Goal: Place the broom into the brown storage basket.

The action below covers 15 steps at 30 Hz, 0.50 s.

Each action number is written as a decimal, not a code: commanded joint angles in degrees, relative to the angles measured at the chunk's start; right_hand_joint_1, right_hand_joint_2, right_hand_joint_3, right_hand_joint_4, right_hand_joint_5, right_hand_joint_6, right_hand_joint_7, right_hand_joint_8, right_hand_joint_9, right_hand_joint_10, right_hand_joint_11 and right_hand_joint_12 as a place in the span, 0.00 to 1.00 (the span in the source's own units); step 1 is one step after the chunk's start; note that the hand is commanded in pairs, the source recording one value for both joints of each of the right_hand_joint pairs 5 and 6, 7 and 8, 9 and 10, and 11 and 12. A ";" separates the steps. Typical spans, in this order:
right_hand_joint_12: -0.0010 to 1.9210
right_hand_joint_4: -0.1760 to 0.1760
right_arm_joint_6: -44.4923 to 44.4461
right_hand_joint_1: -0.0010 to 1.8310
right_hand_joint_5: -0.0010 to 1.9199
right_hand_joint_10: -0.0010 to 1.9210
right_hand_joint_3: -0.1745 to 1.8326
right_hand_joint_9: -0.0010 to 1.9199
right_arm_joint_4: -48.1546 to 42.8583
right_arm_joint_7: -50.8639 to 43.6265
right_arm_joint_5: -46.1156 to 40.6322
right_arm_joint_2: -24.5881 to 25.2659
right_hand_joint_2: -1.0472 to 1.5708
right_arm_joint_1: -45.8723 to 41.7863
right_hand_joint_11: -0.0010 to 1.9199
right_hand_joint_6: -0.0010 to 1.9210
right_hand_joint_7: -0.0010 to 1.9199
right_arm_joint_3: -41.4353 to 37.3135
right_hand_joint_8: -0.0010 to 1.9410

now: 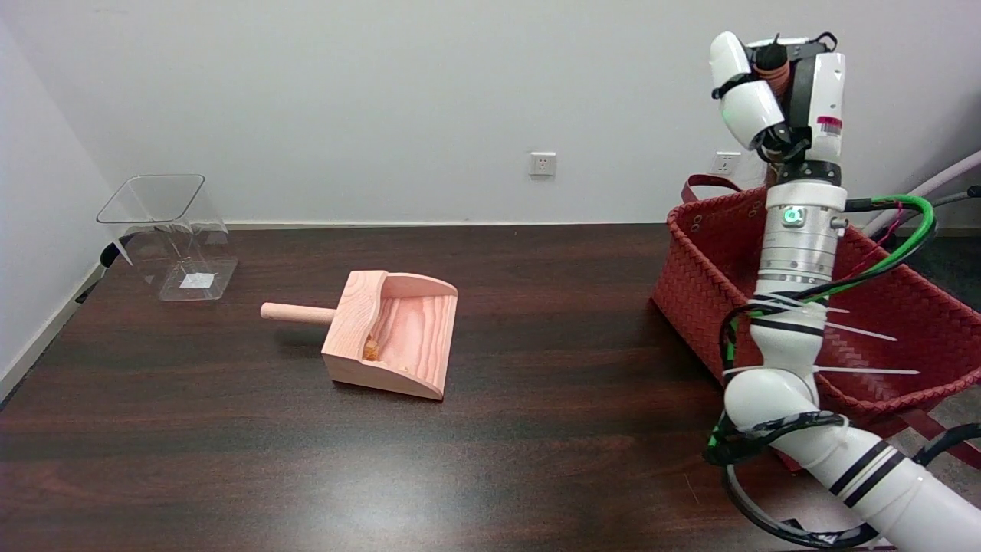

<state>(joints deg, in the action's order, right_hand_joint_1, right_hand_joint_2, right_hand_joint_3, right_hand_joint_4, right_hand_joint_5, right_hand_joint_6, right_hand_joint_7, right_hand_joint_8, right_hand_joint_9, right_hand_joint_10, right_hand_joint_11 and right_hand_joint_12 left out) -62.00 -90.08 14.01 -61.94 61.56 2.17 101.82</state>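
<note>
My right hand [778, 92] is raised high at the upper right, above the near-left part of the brown woven storage basket [693, 284]. Its fingers are curled around a brown-orange piece that I take for the broom [771, 64]. Only a small bit of the broom shows at the top of the fist; the rest is hidden behind the hand and wrist. The basket stands at the table's right edge, open at the top, with a strap handle at its far rim.
A wooden dustpan [395, 333] with a round handle pointing left lies mid-table, with a few crumbs inside. A clear plastic container [172, 234] stands at the far left. The right forearm with its cables crosses the front of the basket.
</note>
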 commanded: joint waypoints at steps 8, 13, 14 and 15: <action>1.00 0.50 0.72 0.44 1.00 1.00 0.22 1.00 9.74 13.53 -2.49 -2.39 0.95 -4.41 1.00 1.00 0.96 -1.99 0.95; 1.00 0.50 2.04 0.45 1.00 1.00 0.21 1.00 12.87 12.77 -4.60 -2.33 0.96 -4.42 1.00 1.00 0.96 -1.19 0.95; 1.00 0.50 1.78 0.45 1.00 1.00 0.20 1.00 12.89 12.77 -5.01 -2.33 0.96 -4.42 1.00 1.00 0.97 -0.47 0.96; 1.00 0.50 1.51 0.44 1.00 1.00 0.20 1.00 12.97 12.77 -5.12 -2.33 0.96 -4.40 1.00 1.00 0.97 0.00 0.96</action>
<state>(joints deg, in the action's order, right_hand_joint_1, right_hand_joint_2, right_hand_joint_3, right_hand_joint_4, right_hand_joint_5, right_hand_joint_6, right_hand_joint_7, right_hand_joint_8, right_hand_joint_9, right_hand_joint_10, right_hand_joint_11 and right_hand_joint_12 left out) -60.29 -82.47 22.03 -63.58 59.75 -0.56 99.28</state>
